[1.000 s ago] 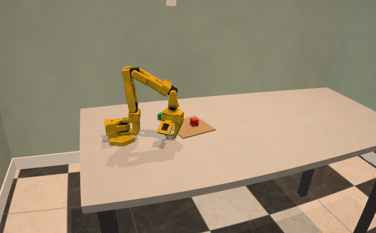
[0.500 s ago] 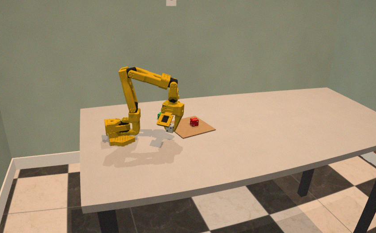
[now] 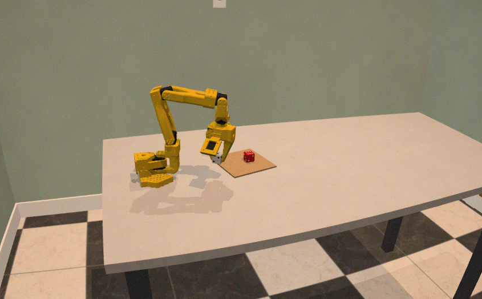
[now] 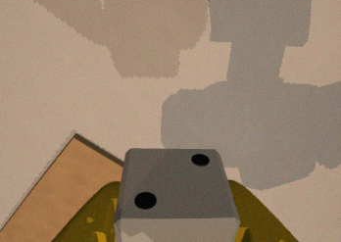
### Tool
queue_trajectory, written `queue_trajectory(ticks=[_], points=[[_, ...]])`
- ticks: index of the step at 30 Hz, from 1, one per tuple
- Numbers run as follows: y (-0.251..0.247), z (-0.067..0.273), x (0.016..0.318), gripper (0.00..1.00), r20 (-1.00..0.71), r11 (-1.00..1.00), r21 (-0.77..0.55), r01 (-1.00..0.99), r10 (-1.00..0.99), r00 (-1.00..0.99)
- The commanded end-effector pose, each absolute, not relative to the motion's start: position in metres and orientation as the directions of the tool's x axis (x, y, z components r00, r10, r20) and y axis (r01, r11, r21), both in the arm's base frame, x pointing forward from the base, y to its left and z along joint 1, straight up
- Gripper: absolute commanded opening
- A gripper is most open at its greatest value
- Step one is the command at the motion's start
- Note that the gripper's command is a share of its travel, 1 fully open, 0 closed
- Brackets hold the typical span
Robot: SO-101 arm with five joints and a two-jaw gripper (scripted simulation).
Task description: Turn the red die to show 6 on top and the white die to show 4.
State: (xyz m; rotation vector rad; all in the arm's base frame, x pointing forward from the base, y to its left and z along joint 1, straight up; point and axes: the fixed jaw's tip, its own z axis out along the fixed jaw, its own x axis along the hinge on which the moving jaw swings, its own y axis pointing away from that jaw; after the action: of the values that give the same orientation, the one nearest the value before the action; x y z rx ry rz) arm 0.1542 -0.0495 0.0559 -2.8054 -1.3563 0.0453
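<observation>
My gripper is shut on the white die and holds it above the table, just off the near left corner of the brown mat. In the wrist view the white die sits between the yellow fingers; a face with two pips points toward the camera and a face with one visible pip lies below it. The red die lies flat on the mat, apart from the gripper. The mat's corner shows in the wrist view at the lower left. The green die is hidden behind the arm.
The arm's base stands at the table's left side. The arm's shadows fall on the table in front of the base. The table's left edge is close to the base.
</observation>
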Motion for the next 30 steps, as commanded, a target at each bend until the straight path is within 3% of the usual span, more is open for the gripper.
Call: queue_trajectory(ticks=[1, 30], points=[[-0.0513, 0.0651, 0.1604, 0.00, 0.007, -0.615, 0.019, 0.789, 0.789, 0.615], [-0.0515, 0.0651, 0.1602, 0.00, 0.008, -0.642, 0.018, 0.767, 0.767, 0.642]])
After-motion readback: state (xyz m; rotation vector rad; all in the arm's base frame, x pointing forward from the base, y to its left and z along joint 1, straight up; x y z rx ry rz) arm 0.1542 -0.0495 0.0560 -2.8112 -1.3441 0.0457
